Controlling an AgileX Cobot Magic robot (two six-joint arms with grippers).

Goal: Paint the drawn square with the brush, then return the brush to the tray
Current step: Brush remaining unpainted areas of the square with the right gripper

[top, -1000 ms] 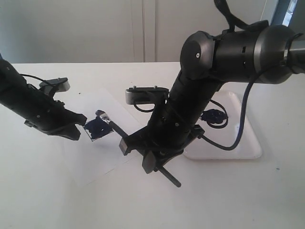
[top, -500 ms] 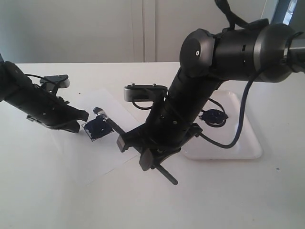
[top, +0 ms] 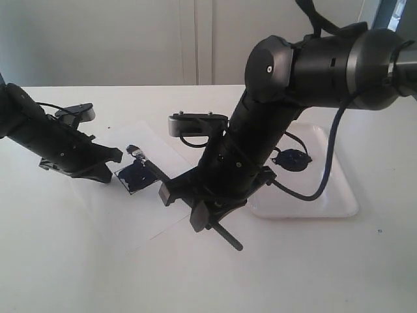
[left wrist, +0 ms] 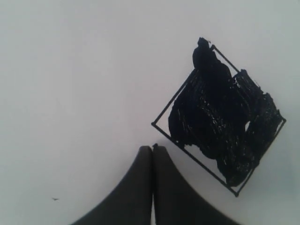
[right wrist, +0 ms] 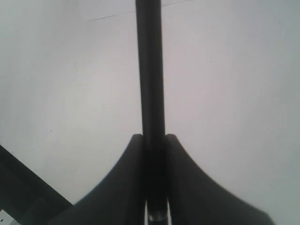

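I can read no words, labels, brand names or numbers in any of my three camera views. The only drawn mark I see is the drawn square on the paper sheet, and it carries no lettering.

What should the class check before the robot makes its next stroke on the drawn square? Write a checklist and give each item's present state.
1. Grip on the brush: right gripper shut on its handle: ok.
2. Fill of the drawn square: white gaps show near its corners: not ok.
3. Clearance of left gripper from paint: shut, beside the square, apart from it: ok.
4. Paint on the brush head: too small to see: cannot tell.
5. Room on the tray for the return: partly hidden behind the right arm: cannot tell.
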